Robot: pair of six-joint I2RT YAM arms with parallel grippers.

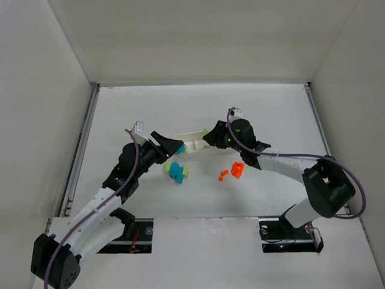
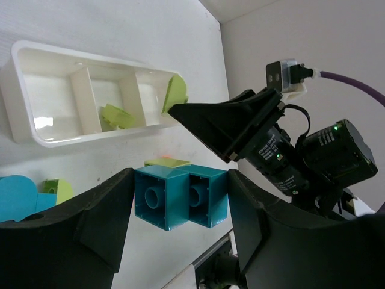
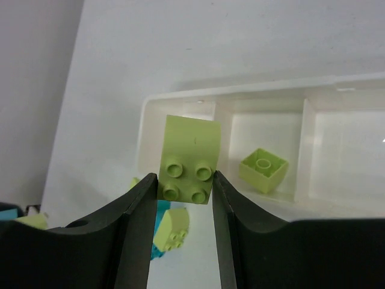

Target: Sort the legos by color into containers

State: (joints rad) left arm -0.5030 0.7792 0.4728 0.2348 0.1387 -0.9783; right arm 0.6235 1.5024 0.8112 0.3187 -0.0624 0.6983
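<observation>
The left gripper (image 2: 180, 186) is clamped on a cyan brick (image 2: 174, 201), held off the table (image 1: 271, 120) near the white tray (image 2: 24, 66). The right gripper (image 3: 183, 179) pinches a yellow-green brick (image 3: 192, 144) at one end of the tray, by its rim. A second green brick (image 3: 263, 170) lies tilted in the middle of the 3 compartments. Loose cyan and green bricks (image 1: 176, 171) lie on the table just beside the tray, and 2 orange pieces (image 1: 237, 170) sit further right, apart from them
</observation>
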